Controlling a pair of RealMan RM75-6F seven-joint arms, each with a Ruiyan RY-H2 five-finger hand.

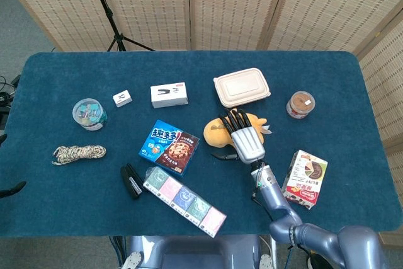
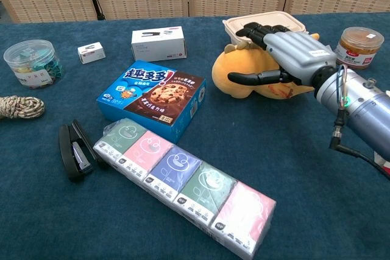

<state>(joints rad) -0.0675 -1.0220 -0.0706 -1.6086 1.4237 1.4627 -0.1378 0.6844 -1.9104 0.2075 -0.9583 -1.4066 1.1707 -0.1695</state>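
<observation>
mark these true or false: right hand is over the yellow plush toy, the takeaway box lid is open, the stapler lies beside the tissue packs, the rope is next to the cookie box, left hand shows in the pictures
1. The right hand is over the yellow plush toy. True: its fingers are spread across the toy's top.
2. The takeaway box has its lid open. False: the lid is closed.
3. The black stapler lies beside the row of tissue packs. True: it sits by the row's left end.
4. The coil of rope is next to the blue cookie box. False: the rope lies apart, near the table's left side, below the jar of clips.
5. The left hand shows in the pictures. False: neither view shows it.
</observation>
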